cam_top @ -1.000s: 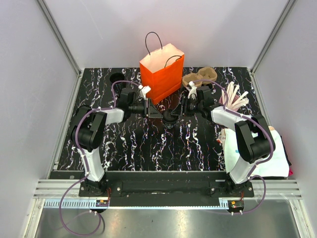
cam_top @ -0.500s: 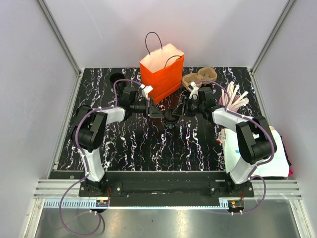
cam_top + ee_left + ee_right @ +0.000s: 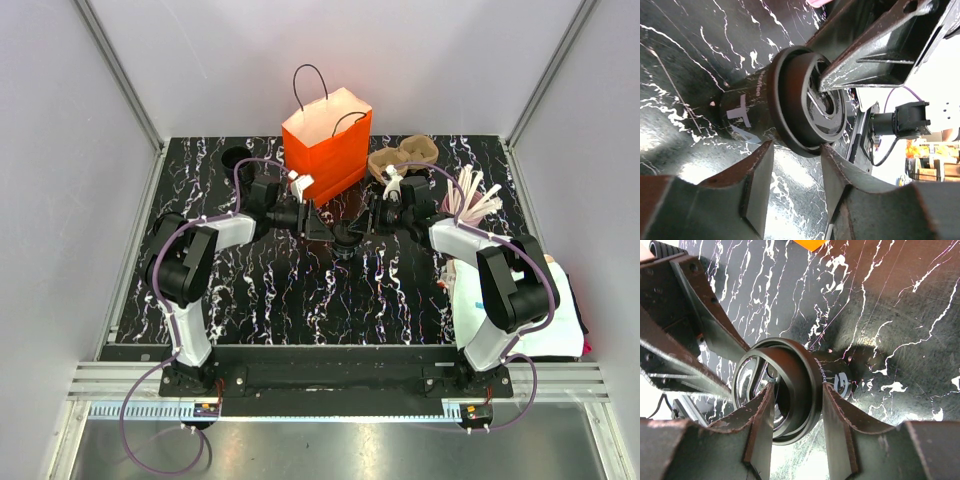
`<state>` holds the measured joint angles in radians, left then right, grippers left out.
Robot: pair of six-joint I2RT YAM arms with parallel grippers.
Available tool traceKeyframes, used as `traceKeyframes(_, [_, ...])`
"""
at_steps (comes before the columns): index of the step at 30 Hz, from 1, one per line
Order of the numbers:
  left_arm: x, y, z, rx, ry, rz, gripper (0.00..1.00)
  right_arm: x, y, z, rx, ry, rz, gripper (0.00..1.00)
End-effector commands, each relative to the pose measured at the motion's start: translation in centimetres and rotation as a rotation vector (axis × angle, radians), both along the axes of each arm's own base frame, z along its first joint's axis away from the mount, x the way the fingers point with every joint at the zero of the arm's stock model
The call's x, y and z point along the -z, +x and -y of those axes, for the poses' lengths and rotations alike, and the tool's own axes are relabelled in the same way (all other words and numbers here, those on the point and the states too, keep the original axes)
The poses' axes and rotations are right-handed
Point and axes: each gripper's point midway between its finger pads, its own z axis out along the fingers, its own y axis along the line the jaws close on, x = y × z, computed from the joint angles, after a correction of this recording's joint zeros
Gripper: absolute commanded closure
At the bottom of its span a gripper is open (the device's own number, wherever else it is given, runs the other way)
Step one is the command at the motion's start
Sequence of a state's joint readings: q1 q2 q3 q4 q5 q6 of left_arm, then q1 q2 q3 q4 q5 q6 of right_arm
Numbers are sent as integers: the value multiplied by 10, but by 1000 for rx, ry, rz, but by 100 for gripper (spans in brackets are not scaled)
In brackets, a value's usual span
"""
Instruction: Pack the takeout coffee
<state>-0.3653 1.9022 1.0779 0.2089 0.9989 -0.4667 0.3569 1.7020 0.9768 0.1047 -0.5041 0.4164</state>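
Note:
The takeout coffee (image 3: 346,238), a small black cup with a round black lid, stands mid-table between my two grippers. In the left wrist view the lidded cup (image 3: 799,102) sits just past the tips of my left gripper (image 3: 796,159), which is open with only bare table between its fingers. My left gripper (image 3: 322,222) is on the cup's left side. My right gripper (image 3: 364,226) comes in from the right. Close up, my right gripper (image 3: 796,399) is shut across the rim of the lid (image 3: 790,390), one finger on each side.
The orange paper bag (image 3: 328,150) stands open just behind the cup. A brown pulp tray (image 3: 404,156) lies behind the right arm, with a pink cup of white sticks (image 3: 470,200) to its right. A white cloth (image 3: 520,305) lies at the right edge.
My left gripper's jaws have spread apart and come off the cup. The right gripper stays closed on the lid, and both wrists have shifted slightly to the right.

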Motion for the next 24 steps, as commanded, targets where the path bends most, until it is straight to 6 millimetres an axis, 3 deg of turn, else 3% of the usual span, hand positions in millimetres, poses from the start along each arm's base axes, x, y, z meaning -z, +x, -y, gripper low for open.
traceKeyframes(1, [-29,-15,9,78,-36,66,53,53,-13,34,90,-177,-110,100])
traceKeyframes(10, [-15,-33,15,83,5,32,55,50,-8,33,107,-164,-88,100])
traceKeyframes(18, [-20,-23,17,47,-15,34,52,48,-9,34,107,-163,-81,100])
traceKeyframes(24, [-31,-11,1,-63,-73,32,50,50,-8,37,123,-165,-86,100])
